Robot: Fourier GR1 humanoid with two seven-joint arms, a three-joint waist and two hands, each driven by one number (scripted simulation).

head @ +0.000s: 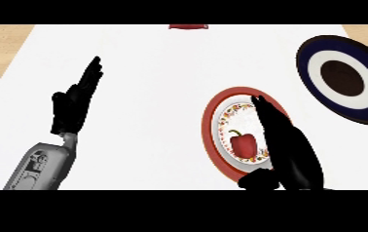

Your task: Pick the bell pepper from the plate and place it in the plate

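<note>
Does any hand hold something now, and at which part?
Nothing is held. The right hand, fingers straight, is beside the red bell pepper on the red-rimmed plate; the left hand rests open.

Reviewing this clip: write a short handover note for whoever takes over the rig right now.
Left hand: open, resting at the left, fingers up.
Right hand: open, fingers straight, over the red-rimmed plate, just right of the bell pepper; no grasp yet.
The bell pepper lies on the red-rimmed plate; the blue plate is at the far right.
Done: nothing yet.
Left: grasp, lift, place on the blue plate.
</note>
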